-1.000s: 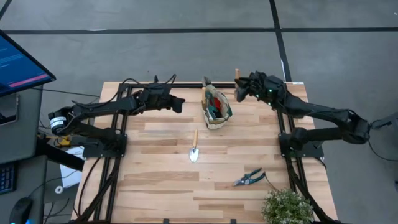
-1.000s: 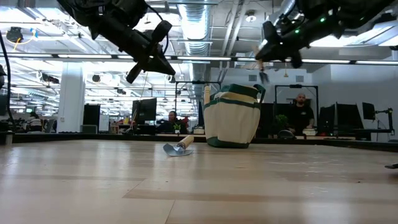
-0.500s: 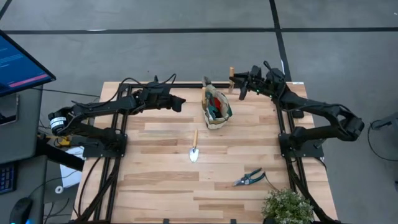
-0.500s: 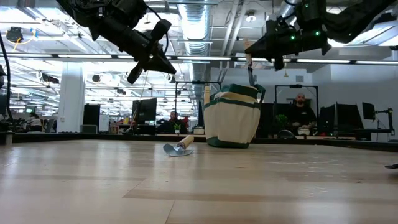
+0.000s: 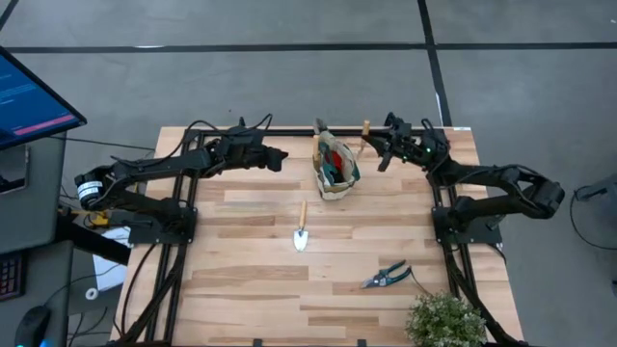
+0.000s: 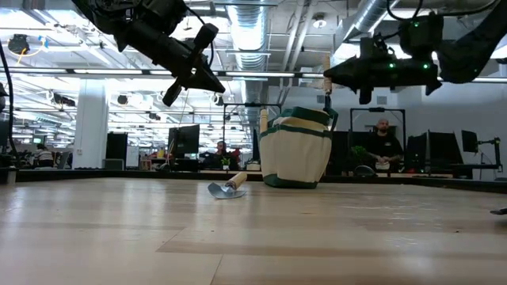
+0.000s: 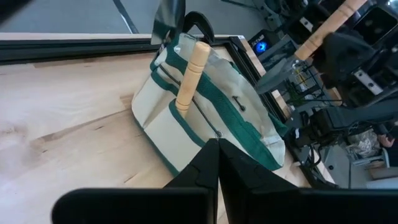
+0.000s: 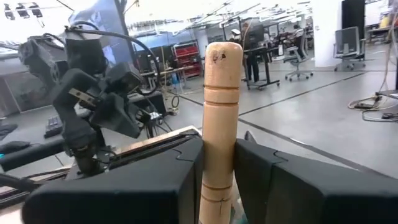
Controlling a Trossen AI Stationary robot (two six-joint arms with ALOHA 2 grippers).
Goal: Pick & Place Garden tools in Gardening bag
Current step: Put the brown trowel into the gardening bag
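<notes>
The gardening bag [image 5: 336, 171] is a small beige canvas tote with teal-green trim, standing upright near the table's [image 5: 251, 280] far edge. The right gripper [image 5: 371, 145] hangs just beside it and above its rim, clenched on a wooden-handled tool [image 8: 219, 118], handle upward (its blade is hidden from me). The left gripper [image 5: 281, 156] waits on the bag's other side, fingers pressed together, holding nothing. I count three wooden handles: one gripped, one sticking out of a bag pocket [image 7: 191, 74], one trowel [image 5: 301, 227] flat on the table. One pair of blue-handled shears [image 5: 387, 276] lies well apart from both grippers, near a leafy plant [image 5: 444, 322].
</notes>
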